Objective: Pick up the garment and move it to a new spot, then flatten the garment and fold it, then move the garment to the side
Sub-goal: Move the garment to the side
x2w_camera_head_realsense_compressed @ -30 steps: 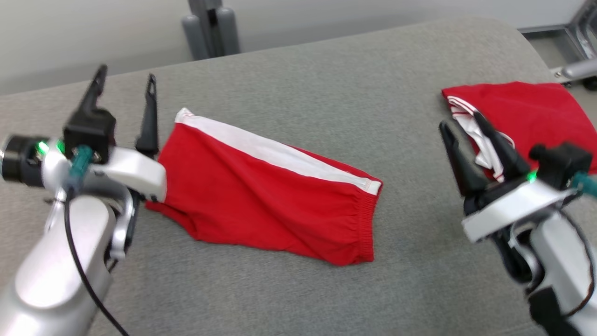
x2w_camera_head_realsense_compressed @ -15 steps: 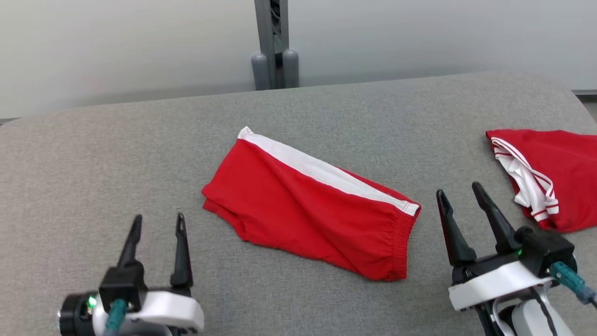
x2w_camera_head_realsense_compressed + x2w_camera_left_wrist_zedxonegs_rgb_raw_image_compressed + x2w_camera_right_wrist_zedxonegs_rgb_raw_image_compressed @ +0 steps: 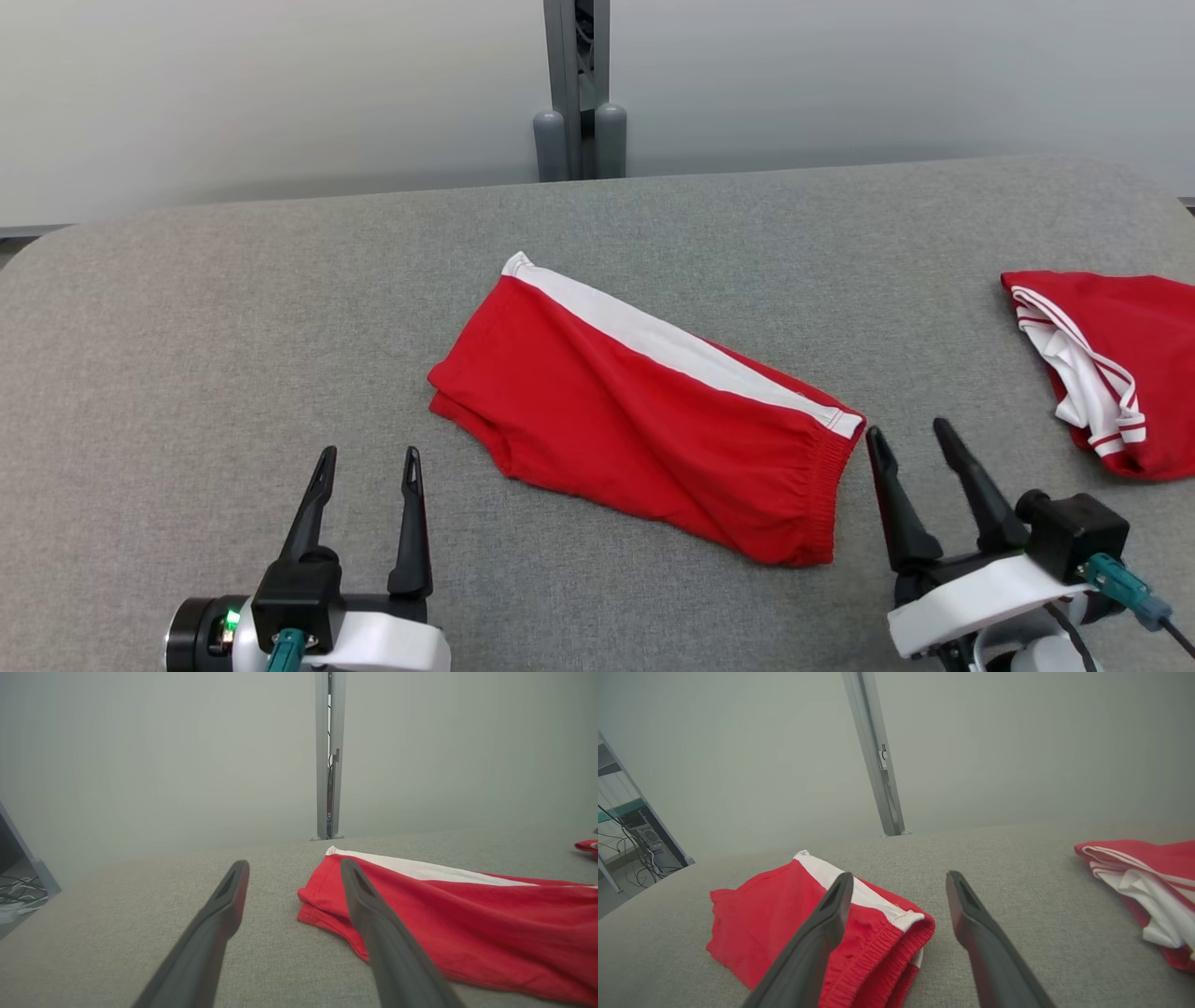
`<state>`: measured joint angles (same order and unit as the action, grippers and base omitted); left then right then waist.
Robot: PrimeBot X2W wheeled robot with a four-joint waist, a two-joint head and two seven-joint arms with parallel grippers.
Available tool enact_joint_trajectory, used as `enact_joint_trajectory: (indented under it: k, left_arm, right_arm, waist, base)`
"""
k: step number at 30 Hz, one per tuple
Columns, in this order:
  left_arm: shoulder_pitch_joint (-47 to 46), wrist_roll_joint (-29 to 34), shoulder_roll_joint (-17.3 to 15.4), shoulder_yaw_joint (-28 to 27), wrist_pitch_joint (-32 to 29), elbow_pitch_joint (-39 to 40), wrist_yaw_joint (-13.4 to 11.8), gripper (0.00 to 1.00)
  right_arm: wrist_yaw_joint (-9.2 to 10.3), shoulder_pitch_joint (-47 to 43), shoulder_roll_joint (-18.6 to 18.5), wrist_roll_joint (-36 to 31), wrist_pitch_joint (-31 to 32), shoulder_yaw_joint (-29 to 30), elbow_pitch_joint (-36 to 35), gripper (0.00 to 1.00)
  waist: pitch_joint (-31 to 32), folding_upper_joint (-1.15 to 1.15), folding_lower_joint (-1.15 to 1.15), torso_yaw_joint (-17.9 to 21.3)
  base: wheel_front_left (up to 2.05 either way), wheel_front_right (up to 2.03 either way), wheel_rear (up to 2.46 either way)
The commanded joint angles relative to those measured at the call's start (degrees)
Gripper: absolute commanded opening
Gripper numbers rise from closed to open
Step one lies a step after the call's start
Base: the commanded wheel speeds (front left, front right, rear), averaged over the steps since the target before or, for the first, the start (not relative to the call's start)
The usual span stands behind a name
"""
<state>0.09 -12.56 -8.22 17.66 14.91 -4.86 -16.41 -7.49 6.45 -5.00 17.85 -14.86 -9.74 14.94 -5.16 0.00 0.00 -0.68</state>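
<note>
Fingers (image 3: 305, 513) spread wide, left gripper (image 3: 369, 454), right gripper (image 3: 907, 427); garment (image 3: 644, 420) between

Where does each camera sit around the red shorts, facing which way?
Head view: on the head, looking down at folded red shorts with a white stripe on the grey fabric table; left gripper and right gripper below.
Left wrist view: low over the table, along its fingers toward the shorts' leg end.
Right wrist view: low, along its fingers toward the shorts' elastic waistband.
Wrist views share shorts, grey metal post.
</note>
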Motion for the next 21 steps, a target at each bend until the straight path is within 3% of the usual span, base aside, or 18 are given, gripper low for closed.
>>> enact_joint_trajectory:
  k: [1, 13, 21]
  left_arm:
    - [-0.91, 0.7, 0.0, -0.51, 0.24, -0.29, 0.42, 1.0]
    - [-2.32, 4.27, 1.78, -3.13, 0.25, -3.26, 4.74, 1.0]
    - [-3.03, 5.57, 2.38, -4.81, 0.25, -3.63, 5.86, 1.0]
  right_arm:
    - [-0.02, -0.67, 0.27, 1.42, 0.48, -0.31, 0.74, 1.0]
    - [-0.03, 2.47, 1.56, 16.69, 4.93, -3.37, 12.12, 1.0]
    - [-0.02, 4.81, 1.91, 23.69, 5.76, -5.02, 18.33, 1.0]
  waist:
    - [-0.34, 0.0, 0.0, -0.11]
    - [-3.22, 0.0, 0.0, -1.7]
    - [-3.86, 0.0, 0.0, -2.8]
  base:
    - [0.0, 0.0, 0.0]
    - [0.0, 0.0, 0.0]
    - [0.0, 0.0, 0.0]
